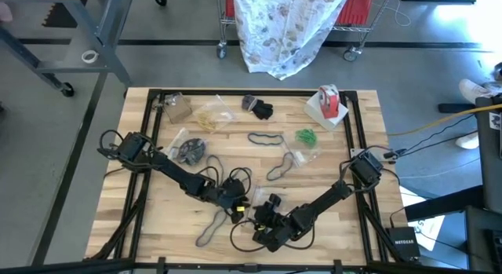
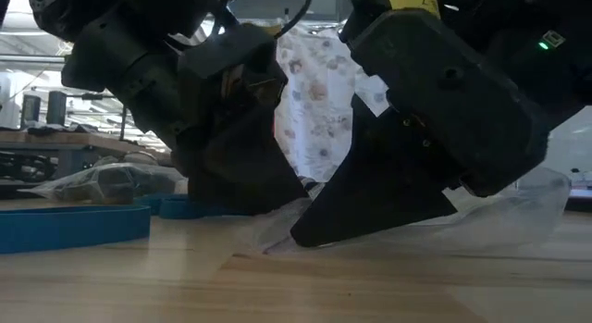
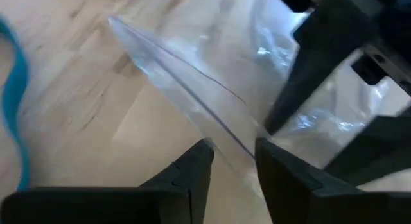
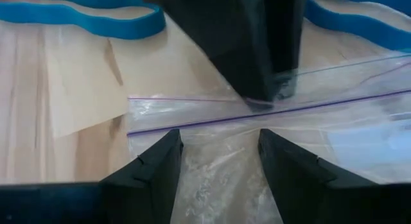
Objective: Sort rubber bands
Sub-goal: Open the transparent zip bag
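Grippers meeting over a clear zip bag (image 4: 270,121) at the near middle of the table (image 1: 141,227).

The left gripper (image 3: 232,161) straddles the bag's zip edge with its jaws slightly apart, though whether they pinch the plastic I cannot tell; the right gripper (image 4: 219,147) faces it with jaws half open, astride the bag's mouth (probably to spread it for filling). Rubber bands are not yet inside this bag: teal-blue bands (image 4: 83,17) lie just beyond it, a dark loop (image 1: 210,227) to its left, green bands (image 1: 306,137) far right, tan bands (image 1: 210,117) far left.
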You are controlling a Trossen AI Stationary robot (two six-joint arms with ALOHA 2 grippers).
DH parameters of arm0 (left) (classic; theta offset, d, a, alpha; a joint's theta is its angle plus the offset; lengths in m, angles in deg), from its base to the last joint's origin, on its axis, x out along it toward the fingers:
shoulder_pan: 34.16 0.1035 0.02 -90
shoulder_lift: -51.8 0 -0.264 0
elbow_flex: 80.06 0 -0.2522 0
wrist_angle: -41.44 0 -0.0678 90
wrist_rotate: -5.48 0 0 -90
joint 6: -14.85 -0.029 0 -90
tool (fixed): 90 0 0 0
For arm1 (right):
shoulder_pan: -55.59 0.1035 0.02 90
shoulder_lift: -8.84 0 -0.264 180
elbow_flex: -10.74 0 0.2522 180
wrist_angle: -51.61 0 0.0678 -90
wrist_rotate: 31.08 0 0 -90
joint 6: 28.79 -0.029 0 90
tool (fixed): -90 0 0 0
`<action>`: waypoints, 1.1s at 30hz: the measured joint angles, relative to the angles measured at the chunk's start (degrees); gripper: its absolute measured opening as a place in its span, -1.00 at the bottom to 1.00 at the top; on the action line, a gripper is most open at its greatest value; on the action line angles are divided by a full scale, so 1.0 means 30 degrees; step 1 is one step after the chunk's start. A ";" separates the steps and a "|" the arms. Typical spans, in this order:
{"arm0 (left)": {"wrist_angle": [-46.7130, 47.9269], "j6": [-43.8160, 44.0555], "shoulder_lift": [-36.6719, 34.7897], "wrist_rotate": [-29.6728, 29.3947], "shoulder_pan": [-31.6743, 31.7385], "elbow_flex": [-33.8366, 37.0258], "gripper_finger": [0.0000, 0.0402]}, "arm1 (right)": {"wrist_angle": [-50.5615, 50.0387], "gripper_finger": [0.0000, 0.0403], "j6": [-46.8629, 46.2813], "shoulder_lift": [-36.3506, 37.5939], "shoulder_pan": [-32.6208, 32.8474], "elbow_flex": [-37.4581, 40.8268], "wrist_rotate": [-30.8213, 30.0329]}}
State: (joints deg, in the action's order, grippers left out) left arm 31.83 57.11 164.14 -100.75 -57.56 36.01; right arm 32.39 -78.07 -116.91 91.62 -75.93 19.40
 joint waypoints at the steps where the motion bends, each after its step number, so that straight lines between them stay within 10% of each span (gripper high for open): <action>1: -0.0153 -0.0436 0.0003 0.0025 -0.0054 0.0000 -0.51 | 0.0001 0.02 0.0000 0.0000 -0.0007 0.0000 -0.0009; 7: -0.0809 -0.2750 0.0003 -0.0242 -0.0487 0.0000 -0.95 | 0.0538 0.02 0.0036 -0.0007 -0.0036 0.0022 0.0245; 14: 0.0437 -0.4236 -0.1063 -0.5233 -0.2459 -0.0007 -1.00 | -0.1201 0.02 -0.1533 0.1566 0.0148 -0.1046 0.1326; 21: 0.0470 -0.7082 -0.3038 -1.0000 -0.4353 -0.0363 -1.00 | -0.6749 0.02 -0.8277 0.3451 0.1180 -0.3219 -0.2646; 33: 0.0546 -0.9168 -0.3399 -1.1344 -0.4905 -0.1311 -1.00 | -0.6125 0.02 -1.0098 0.3657 0.0498 -0.3832 -0.5227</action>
State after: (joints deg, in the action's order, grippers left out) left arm 33.46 29.61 153.94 -134.79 -72.27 32.07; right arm 14.02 -108.36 -105.94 93.12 -87.42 3.72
